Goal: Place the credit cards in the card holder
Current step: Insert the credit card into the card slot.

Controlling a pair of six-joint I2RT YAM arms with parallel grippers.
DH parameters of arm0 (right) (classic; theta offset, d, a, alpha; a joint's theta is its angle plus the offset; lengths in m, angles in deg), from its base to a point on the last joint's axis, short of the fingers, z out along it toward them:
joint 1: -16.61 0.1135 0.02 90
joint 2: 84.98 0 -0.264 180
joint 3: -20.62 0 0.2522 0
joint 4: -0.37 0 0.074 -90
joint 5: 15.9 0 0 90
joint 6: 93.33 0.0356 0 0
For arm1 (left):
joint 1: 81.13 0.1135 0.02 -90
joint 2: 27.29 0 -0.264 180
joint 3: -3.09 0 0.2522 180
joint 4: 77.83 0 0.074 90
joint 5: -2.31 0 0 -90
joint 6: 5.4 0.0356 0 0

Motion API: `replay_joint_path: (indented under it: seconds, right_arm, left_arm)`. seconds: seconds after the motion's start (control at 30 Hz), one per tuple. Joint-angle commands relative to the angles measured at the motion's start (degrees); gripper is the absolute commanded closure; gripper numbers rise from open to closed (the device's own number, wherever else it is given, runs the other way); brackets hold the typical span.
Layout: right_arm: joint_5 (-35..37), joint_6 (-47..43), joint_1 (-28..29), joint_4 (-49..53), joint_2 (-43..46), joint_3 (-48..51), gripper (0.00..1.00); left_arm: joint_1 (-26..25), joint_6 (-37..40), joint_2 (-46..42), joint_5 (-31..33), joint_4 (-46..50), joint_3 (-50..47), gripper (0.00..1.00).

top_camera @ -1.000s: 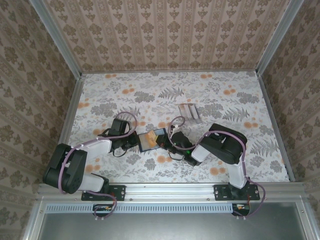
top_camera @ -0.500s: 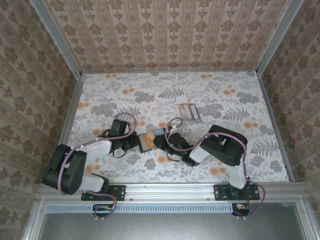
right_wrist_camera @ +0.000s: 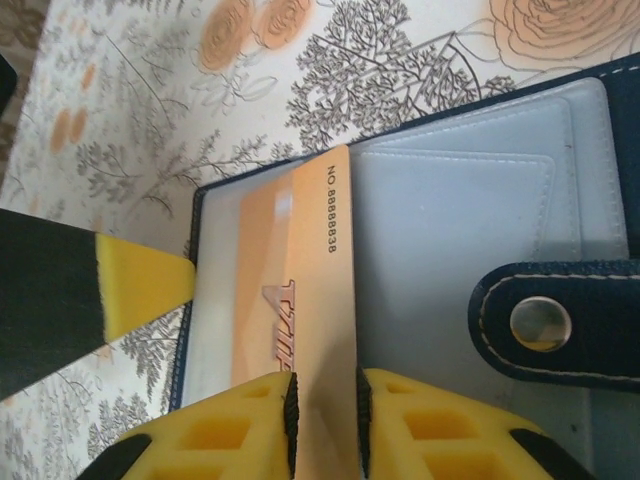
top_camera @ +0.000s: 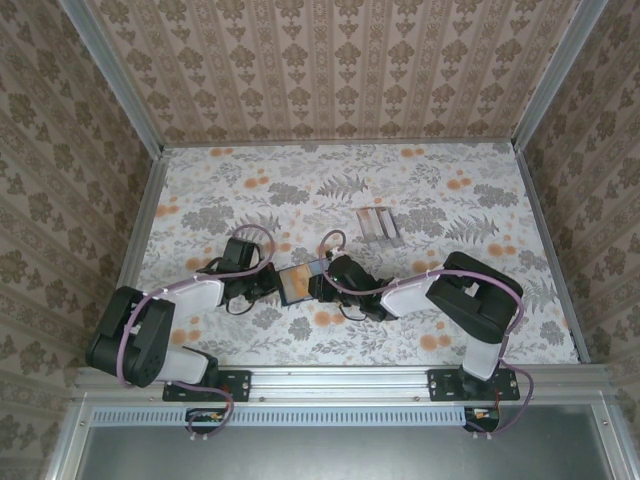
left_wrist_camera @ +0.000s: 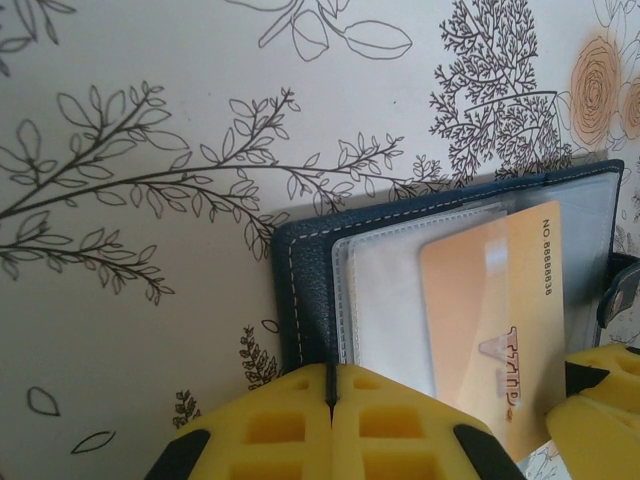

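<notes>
Top external: found the card holder [top_camera: 297, 284] lying open on the table [top_camera: 450, 190], near the middle front, between left gripper [top_camera: 272, 285] and right gripper [top_camera: 322, 280]. Compared with a second back: read the right elbow as swung outward to the right, with the wrist pushed in closer to the holder. Saw the holder showing less of its face than before. Noted no shift in the left arm. Spotted the loose cards [top_camera: 380, 225] well apart, farther back and to the right, same spot as before; too small to count, maybe two or three.

Left wrist: saw left jaws pressed fully together, clamped on the holder's navy cover edge. Saw the orange card [left_wrist_camera: 490, 310] under the clear sleeve [left_wrist_camera: 385, 290].

Right wrist: saw right jaws slightly parted, straddling the near end of the orange card without squeezing it. Released now, versus clamped a second ago. Saw the card lying in the holder's left half and the snap tab [right_wrist_camera: 545, 322] lying across the pale right half.
</notes>
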Motion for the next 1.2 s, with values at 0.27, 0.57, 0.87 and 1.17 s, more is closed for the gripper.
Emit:
replay_joint_path:
  seconds: [0.27, 0.57, 0.87, 1.17]
  right_arm:
    - [-4.13, -5.34, 0.04, 9.27, 0.67, -4.69, 0.86]
    - [-7.46, -2.07, 0.73, 12.82, -1.16, -7.91, 0.83]
    - [-3.98, -7.28, -0.37, 23.08, 2.18, -9.95, 0.72]
    - [-7.91, -8.21, -0.53, 23.99, -1.46, -13.56, 0.74]
  left_arm:
    - [-0.29, 2.89, 2.63, -1.88, 2.73, 2.0, 1.0]
    - [-0.29, 1.59, 3.32, -1.8, 1.33, 1.75, 1.0]
    - [-0.2, 2.23, 1.16, -0.18, 3.78, 2.13, 0.95]
    - [-0.2, 2.64, 1.27, -0.47, 3.2, 2.24, 0.91]
